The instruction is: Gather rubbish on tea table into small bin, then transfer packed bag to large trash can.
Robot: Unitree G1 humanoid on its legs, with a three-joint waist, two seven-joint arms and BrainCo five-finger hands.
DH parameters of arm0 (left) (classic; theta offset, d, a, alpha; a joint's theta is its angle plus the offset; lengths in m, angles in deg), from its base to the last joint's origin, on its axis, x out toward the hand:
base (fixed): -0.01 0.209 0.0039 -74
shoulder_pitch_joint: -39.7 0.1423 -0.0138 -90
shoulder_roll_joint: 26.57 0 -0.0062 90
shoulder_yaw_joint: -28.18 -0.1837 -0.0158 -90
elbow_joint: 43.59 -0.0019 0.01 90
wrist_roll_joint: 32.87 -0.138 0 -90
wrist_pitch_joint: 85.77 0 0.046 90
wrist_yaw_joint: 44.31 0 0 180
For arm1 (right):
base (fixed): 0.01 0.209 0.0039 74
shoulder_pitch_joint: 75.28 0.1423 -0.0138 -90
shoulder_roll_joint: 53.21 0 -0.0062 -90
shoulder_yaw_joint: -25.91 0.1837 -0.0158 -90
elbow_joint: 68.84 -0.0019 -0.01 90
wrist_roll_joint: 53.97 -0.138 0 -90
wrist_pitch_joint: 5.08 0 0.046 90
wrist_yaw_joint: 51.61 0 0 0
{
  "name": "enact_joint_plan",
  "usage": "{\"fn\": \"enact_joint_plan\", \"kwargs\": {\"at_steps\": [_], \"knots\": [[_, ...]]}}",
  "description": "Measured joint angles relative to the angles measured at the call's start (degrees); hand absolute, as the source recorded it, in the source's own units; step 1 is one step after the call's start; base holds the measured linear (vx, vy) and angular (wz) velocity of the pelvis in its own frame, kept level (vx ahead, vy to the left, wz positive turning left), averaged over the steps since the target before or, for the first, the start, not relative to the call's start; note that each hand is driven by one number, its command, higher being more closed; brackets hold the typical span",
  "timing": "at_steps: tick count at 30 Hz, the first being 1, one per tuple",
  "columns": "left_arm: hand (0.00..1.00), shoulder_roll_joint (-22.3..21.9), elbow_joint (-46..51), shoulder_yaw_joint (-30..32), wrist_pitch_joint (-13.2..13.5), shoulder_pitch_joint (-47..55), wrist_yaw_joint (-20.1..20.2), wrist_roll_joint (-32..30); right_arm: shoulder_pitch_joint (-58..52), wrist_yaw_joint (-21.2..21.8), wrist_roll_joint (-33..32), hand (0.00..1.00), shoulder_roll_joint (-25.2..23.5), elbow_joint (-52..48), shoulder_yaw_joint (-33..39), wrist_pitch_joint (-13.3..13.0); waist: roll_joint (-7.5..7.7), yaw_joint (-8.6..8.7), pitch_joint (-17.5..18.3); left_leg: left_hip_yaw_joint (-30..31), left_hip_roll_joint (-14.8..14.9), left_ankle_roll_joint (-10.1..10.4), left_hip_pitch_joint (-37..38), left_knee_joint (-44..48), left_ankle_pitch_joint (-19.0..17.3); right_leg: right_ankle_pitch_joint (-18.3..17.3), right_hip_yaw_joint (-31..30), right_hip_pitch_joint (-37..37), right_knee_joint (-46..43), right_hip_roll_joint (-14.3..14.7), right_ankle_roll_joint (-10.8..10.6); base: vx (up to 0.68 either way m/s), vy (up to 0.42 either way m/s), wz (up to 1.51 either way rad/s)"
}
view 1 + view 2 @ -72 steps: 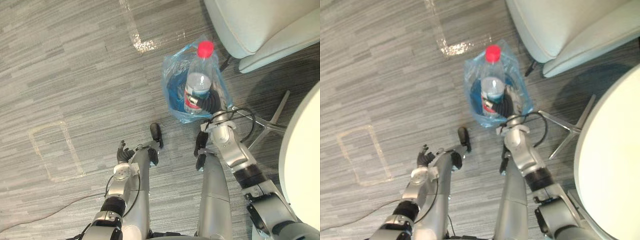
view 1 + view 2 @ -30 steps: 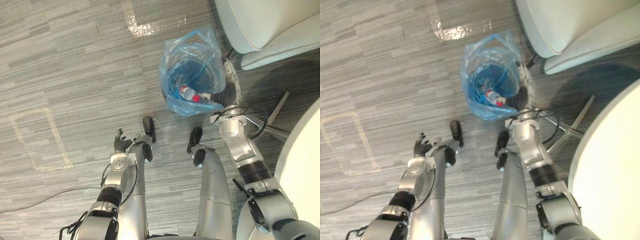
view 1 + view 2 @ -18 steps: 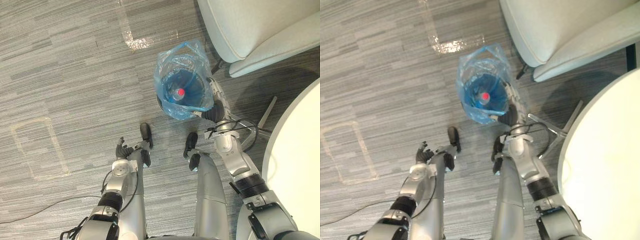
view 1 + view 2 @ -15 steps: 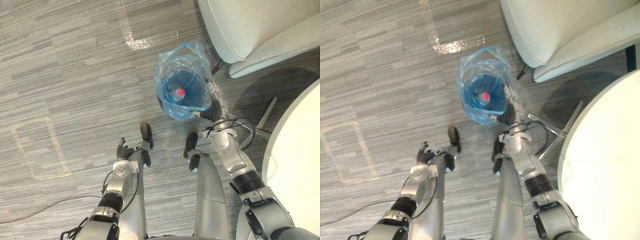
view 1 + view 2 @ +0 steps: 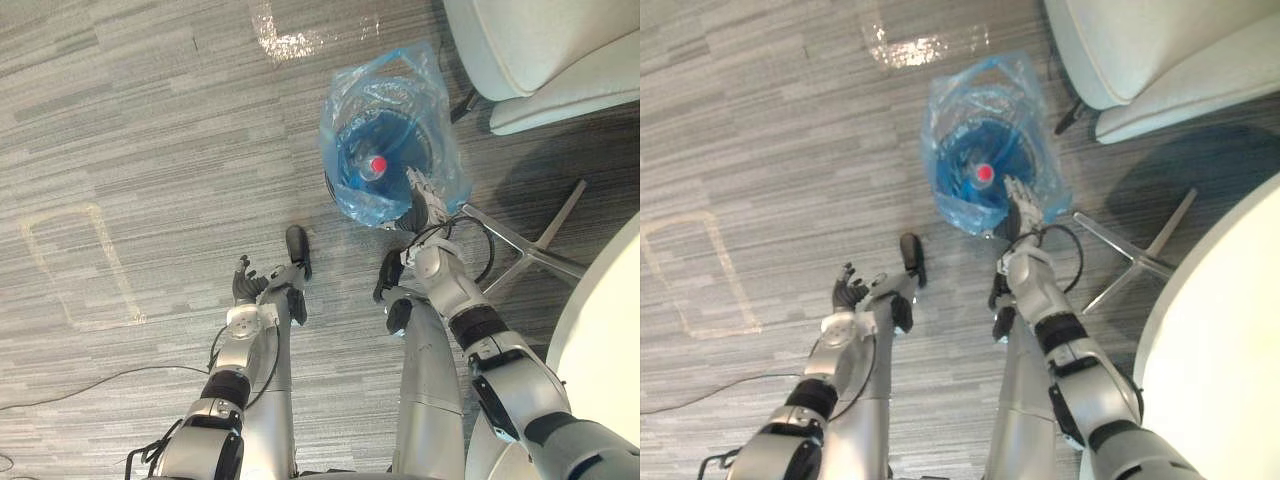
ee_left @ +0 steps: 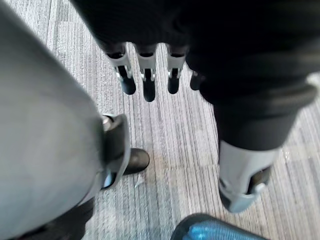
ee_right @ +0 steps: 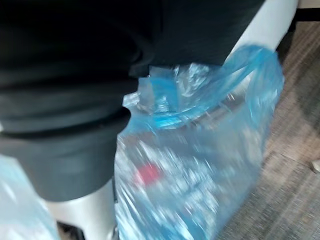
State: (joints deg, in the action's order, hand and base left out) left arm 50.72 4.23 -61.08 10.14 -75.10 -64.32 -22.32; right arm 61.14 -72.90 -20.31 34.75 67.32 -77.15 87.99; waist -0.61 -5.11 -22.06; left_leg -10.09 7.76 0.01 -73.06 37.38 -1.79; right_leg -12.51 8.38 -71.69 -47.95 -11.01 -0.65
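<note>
Right robot hand [image 5: 420, 195]: fingers straight, empty, at the near rim of the small blue-bagged bin [image 5: 350, 100]. Clear plastic bottle with red cap [image 5: 377, 164] stands inside it. Left robot hand [image 5: 243, 285] hangs relaxed, empty, over the grey carpet floor [image 5: 150, 120]. Risk: fingers snagging thin bag, tipping bin.

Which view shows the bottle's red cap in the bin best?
Left eye view: it looks straight down into the blue bag, with the red cap clear at its centre. Right eye view matches it. Right wrist view gives a vague red patch through the plastic; left wrist view doesn't show the cap.
</note>
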Motion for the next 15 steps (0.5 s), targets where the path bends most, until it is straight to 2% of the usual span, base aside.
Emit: {"fn": "enact_joint_plan", "kwargs": {"at_steps": [2,3,7,15], "knots": [[0.0,-0.02,0.34,0.03,0.25,-0.4,-0.01,0.53,0.92,0.17,0.23,0.0,-0.44,1.35,-0.04,0.28,-0.02,-0.09,-0.02,0.27,-0.24,0.17,-0.85,-0.01,0.21,-0.23,0.08,-0.9,-0.48,-0.15,-0.01,-0.03,-0.011,0.11],[0.0,-0.11,0.37,0.0,0.28,-0.76,-0.01,0.82,1.67,0.46,0.24,1.0,-0.7,2.75,-0.15,0.36,-0.05,-0.28,-0.05,0.34,-0.34,0.13,-1.27,0.07,0.31,-0.4,0.11,-1.36,-0.82,-0.25,0.0,-0.02,-0.009,0.07],[0.0,-0.58,0.61,0.0,1.06,-0.96,-0.01,0.84,2.64,1.62,2.47,1.0,-1.66,5.19,-0.88,0.42,-0.22,-0.64,-0.15,1.06,-0.48,0.09,-1.76,0.87,0.3,-1.02,0.51,-1.41,-1.76,-0.37,-0.17,-0.02,-0.005,0.05],[0.0,-1.05,1.04,-0.02,1.06,-1.02,0.0,0.85,3.64,2.74,2.24,1.0,-2.21,6.57,-2.88,0.21,-0.22,-1.0,-0.15,1.37,-0.53,0.54,-1.91,1.28,0.0,-1.55,0.67,-1.57,-2.28,-0.47,0.04,-0.04,-0.002,0.02]]}}
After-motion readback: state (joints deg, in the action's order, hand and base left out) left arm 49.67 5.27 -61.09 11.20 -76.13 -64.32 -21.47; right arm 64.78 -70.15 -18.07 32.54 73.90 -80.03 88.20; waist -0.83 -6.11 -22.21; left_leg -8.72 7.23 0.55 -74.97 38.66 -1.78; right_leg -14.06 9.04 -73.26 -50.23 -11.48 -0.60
